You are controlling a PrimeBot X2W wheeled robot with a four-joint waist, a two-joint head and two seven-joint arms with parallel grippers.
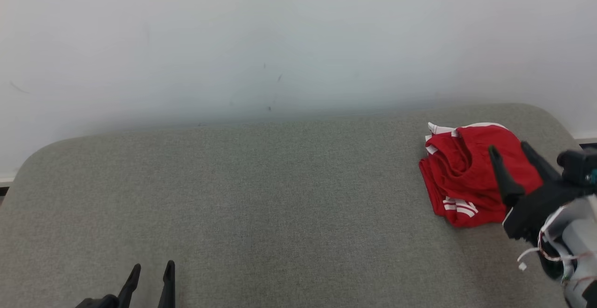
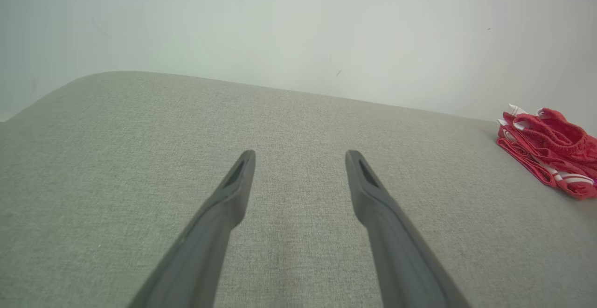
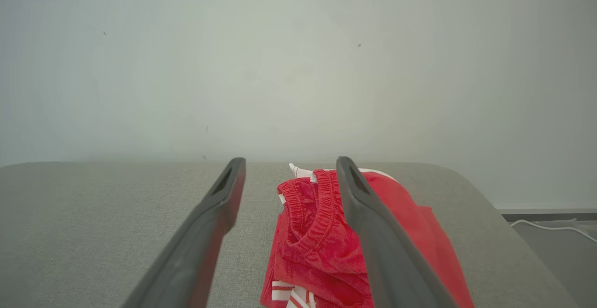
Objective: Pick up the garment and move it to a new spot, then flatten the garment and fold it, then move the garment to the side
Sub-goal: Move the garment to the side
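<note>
The garment is a red piece of clothing with white stripes, lying bunched at the far right of the grey cushioned surface. It also appears at the right edge of the left wrist view as the garment and low in the right wrist view as the garment. My right gripper hovers over its near right part, open, with nothing between the fingers. My left gripper stands open at the lower left, far from the cloth, and its fingers are spread above bare fabric.
A pale wall rises right behind the cushioned surface. The surface's rounded right edge lies just past the garment, with floor and a white cable beyond it.
</note>
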